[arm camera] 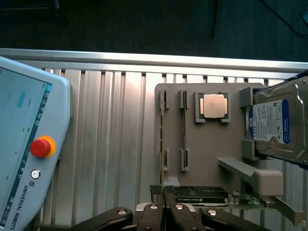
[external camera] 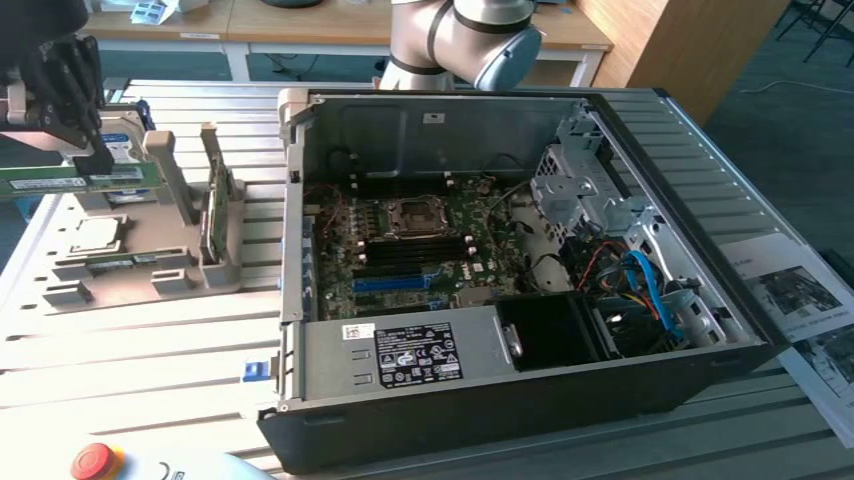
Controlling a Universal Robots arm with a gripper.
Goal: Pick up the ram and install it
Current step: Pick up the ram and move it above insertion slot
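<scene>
Pincer (external camera: 96, 170) closed on the ram (external camera: 47, 184) above grey tray (external camera: 127, 288); slatted metal table (external camera: 134, 345), wooden desks (external camera: 320, 25) behind

Hand (arm camera: 164, 211) clamped thin green ram stick (arm camera: 162, 144), edge-on, over grey plastic parts tray (arm camera: 211, 149) holding square silver processor chip (arm camera: 213, 106) and blue-labelled silver hard drive (arm camera: 274, 125); ribbed metal desk (arm camera: 110, 144) beneath.

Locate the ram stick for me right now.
The ram is clamped in the end effector at the exterior view's left, above the tan parts tray, left of the open computer case.
</scene>
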